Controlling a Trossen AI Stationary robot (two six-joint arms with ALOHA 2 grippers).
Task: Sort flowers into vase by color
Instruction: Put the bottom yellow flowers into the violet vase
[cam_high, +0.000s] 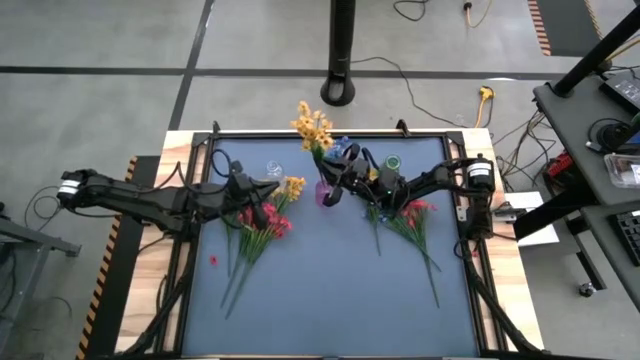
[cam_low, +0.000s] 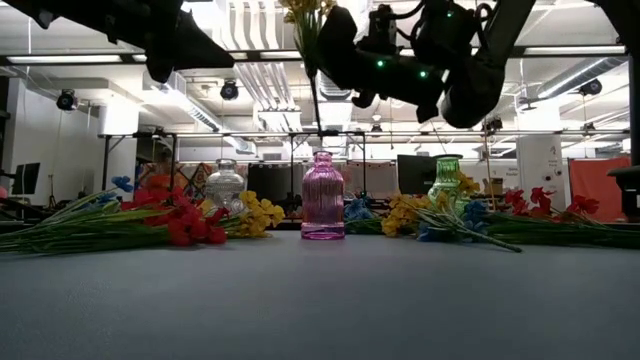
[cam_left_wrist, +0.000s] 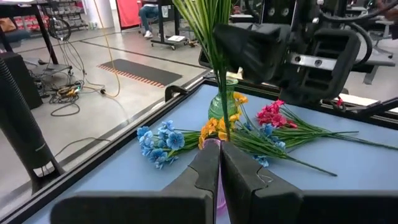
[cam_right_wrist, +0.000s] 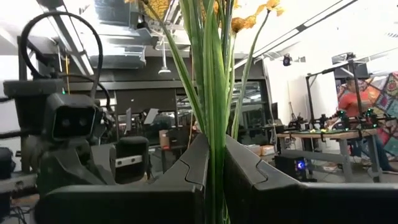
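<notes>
The right gripper is clamped on a yellow-orange sprig — stems upright above the pink vase near the middle of the table's far edge. The left gripper hangs closed and empty, just beside the red flowers lying toward the left edge — more red flowers lie toward the right edge.

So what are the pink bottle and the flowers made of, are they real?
The pink bottle looks like clear tinted glass: light shines through it and its ribbed sides glint. It could be hard plastic. The flowers look fake, likely cloth or plastic: their reds, yellows and blues are very even and their stems are stiff. The yellow sprig held by the right gripper looks the same.
</notes>
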